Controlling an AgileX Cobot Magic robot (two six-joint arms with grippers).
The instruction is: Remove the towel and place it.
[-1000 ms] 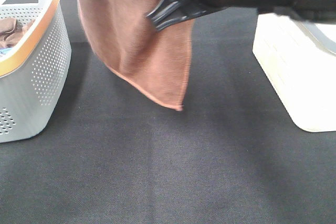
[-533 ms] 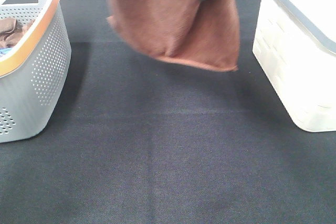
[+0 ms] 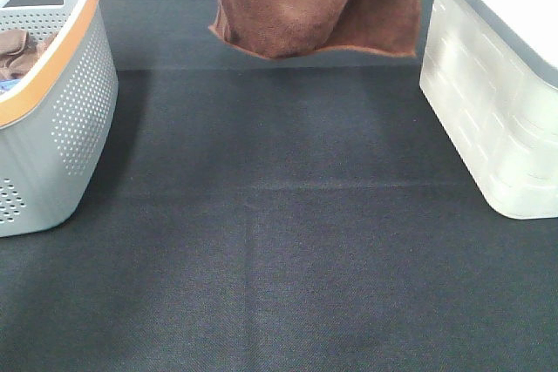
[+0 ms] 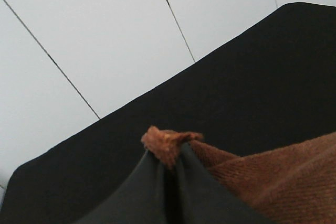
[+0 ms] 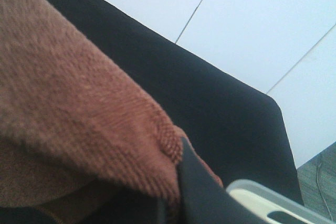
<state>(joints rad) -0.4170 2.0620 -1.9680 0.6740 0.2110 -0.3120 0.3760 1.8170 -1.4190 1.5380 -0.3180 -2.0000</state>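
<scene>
On the left stands a gray basket (image 3: 61, 128) with lots of little holes and an orange rim. A dull brown cloth (image 3: 19, 48) lies bunched up inside it. A black mat (image 3: 279, 259) covers the table. In the middle, at the far side, the towel (image 3: 318, 2) hangs in the air above the mat. It is reddish brown and has a stitched hem along its bottom edge. Its top goes out of the high picture, so the 2 grippers cannot be seen there. The left wrist camera shows the left gripper (image 4: 168, 158) with its 2 dark fingers pressed tight together, pinching a small corner of the towel that pokes out past the tips. The right wrist camera shows the right gripper (image 5: 176, 177) with its fingers squeezed together too, and the towel's edge is caught between them. On the right stands a white bin (image 3: 488, 128) with an open top. The towel hangs between the basket and the bin, nearer the bin.
</scene>
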